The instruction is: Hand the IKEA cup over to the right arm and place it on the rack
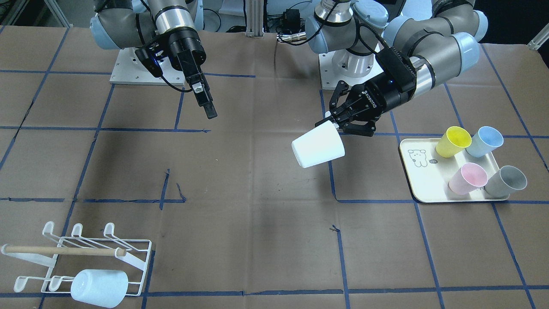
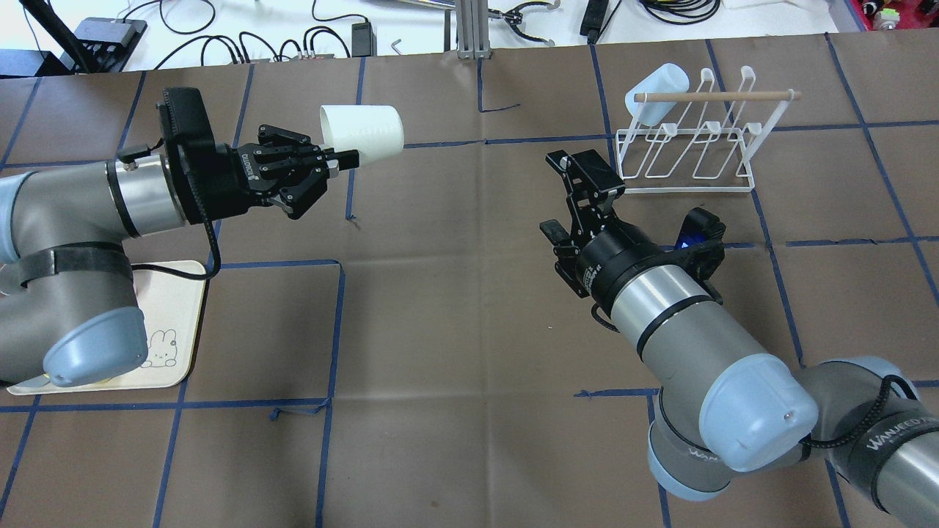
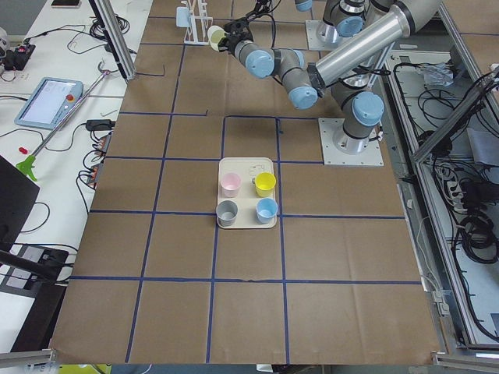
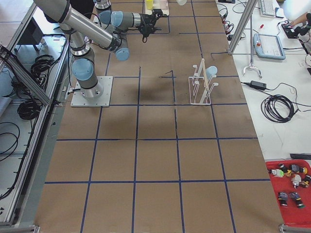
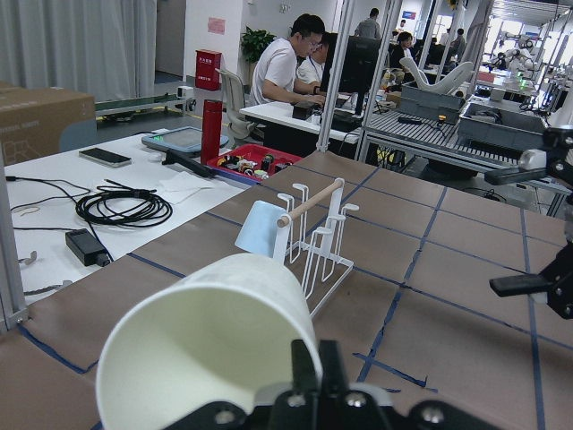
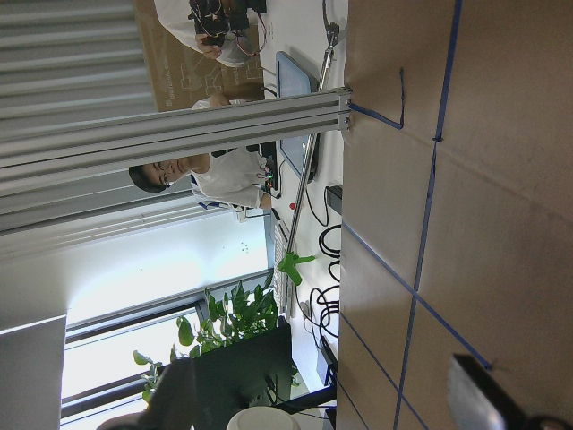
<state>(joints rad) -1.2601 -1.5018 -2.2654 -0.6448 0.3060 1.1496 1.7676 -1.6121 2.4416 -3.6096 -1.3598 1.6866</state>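
The IKEA cup (image 2: pixel 362 132) is white and lies on its side in the air, held at one end by my left gripper (image 2: pixel 341 160), which is shut on it. The front view shows the same cup (image 1: pixel 318 144) and left gripper (image 1: pixel 333 122) above the table. It fills the left wrist view's foreground as the cup (image 5: pixel 210 349). The right arm's gripper (image 2: pixel 563 196) hangs open and empty mid-table, well apart from the cup, also seen as the right gripper (image 1: pixel 205 102). The white wire rack (image 2: pixel 686 158) with its wooden dowel stands beyond that gripper, also seen as the rack (image 1: pixel 92 253).
A pale blue cup (image 2: pixel 658 92) hangs on the rack's end prong. A cream tray (image 1: pixel 422 180) holds a yellow cup (image 1: pixel 453 141), a blue cup (image 1: pixel 484 141), a pink cup (image 1: pixel 467 178) and a grey cup (image 1: pixel 506 182). People sit at desks beyond the table.
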